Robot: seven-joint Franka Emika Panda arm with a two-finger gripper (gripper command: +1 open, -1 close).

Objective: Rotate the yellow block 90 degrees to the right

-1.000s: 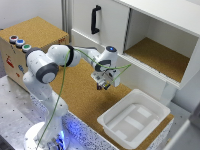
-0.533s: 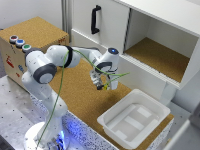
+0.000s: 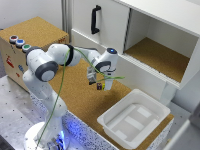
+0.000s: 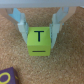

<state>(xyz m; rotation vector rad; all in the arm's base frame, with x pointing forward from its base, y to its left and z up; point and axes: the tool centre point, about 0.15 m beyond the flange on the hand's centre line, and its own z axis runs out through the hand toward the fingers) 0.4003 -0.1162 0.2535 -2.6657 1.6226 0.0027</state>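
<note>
The yellow block (image 4: 40,41) is a small cube with a dark "T" on its face, sitting between my two fingers in the wrist view. Both pale fingers (image 4: 21,27) press against its opposite sides over the cork surface. In the exterior view my gripper (image 3: 99,86) points down over the middle of the cork board (image 3: 80,97), and the yellow block (image 3: 99,86) shows as a tiny spot at its tips. I cannot tell whether the block rests on the cork or hangs above it.
A white tray (image 3: 132,120) lies on the cork at the exterior view's right, close to my gripper. Behind stands a white cabinet with an open compartment (image 3: 160,55) and a black door handle (image 3: 94,20). A purple block (image 4: 7,77) lies near the yellow one. A green cable (image 3: 64,80) runs along my arm.
My wrist has hardly shifted but has turned markedly. The yellow spot stays at the fingertips.
</note>
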